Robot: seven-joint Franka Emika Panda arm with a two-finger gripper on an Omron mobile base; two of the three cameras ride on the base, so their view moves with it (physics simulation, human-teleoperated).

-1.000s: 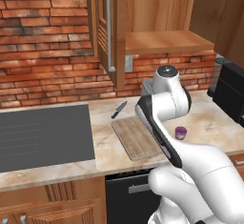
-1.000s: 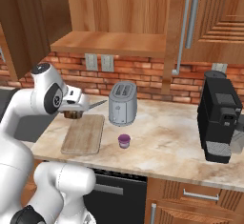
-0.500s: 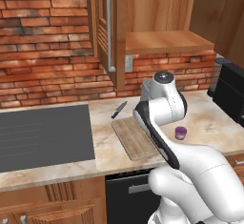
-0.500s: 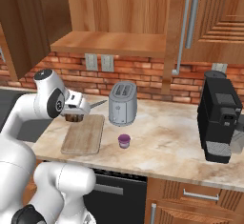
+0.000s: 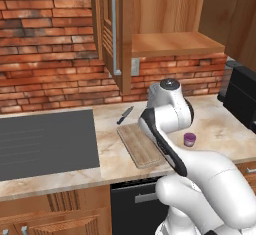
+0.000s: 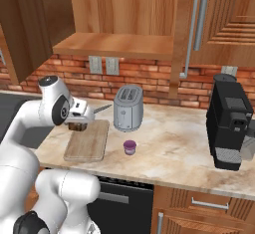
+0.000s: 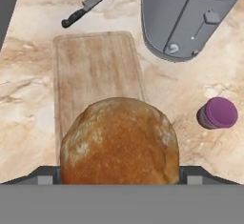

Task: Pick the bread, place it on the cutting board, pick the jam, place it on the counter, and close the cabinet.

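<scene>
The gripper (image 6: 77,126) is clamped on the bread (image 7: 120,142), which sits between its fingers above the near end of the cutting board (image 7: 95,68). The jam (image 7: 217,113) stands on the counter (image 7: 190,89) to the board's right, near the toaster (image 7: 190,13). No legible writing.

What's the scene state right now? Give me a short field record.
end effector: shut on the bread, over the cutting board
bread: held, not yet released
cutting board: on the counter, left of the toaster
jam: on the counter, in front of the toaster
toaster: behind the jam
knife: beyond the board's far end
cabinet: door open
</scene>
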